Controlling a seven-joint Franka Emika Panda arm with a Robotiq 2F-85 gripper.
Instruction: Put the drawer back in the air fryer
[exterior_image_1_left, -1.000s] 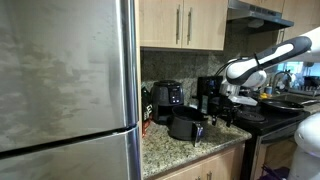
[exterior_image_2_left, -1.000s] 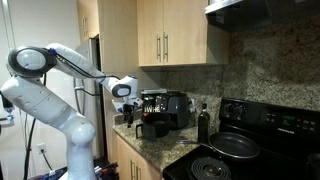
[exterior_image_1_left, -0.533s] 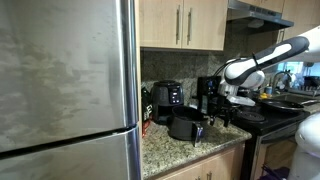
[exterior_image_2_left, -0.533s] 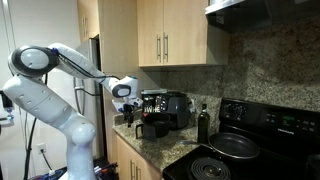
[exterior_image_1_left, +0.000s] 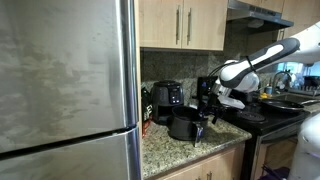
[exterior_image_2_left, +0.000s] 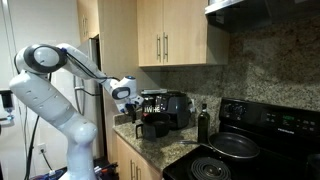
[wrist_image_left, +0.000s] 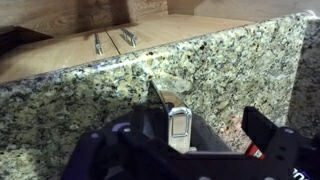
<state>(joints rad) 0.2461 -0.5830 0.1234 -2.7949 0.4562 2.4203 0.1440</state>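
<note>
The drawer (exterior_image_1_left: 183, 126) looks stiff, hollow and fairly light; its handle (wrist_image_left: 180, 122) seems the natural hold. The tool (wrist_image_left: 181, 140) hangs released, fingers either side of it.

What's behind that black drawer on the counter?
Behind the drawer, the air fryer and a taller dark appliance stand against the granite wall. The drawer is low, so both can be seen behind it.
</note>
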